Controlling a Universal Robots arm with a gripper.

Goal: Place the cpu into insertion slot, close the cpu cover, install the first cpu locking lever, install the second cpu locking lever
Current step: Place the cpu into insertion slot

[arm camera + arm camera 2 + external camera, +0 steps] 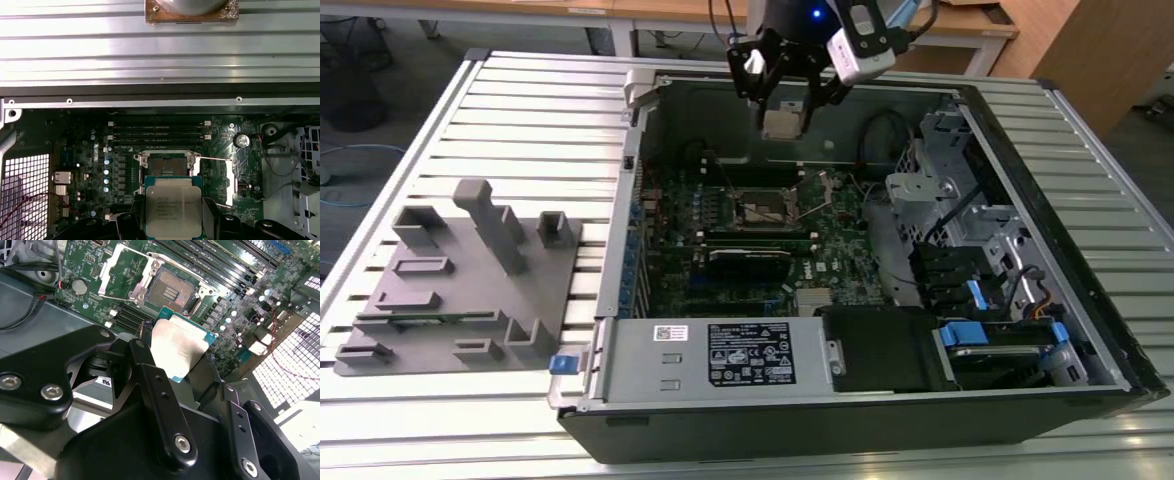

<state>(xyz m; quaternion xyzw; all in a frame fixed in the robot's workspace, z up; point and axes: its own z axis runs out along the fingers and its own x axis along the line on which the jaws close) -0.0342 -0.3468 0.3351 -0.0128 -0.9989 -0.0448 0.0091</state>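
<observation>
Aloft, cpu point(782, 123) clear of insertion slot point(767, 208)

A slatted metal table point(520, 100) bears an open computer case point(854, 432) and a grey fixture block point(467, 292) beside it.

The gripper point(783, 105) is hanging over the far part of the open computer case point(854, 430), pinching the cpu point(782, 124) between its fingers, well above the green motherboard point(843, 275). The insertion slot point(767, 207) is showing its dark centre on that board. A grey fixture tray point(454, 300) is sitting on the slatted table point(534, 90) at the exterior view's left.
</observation>
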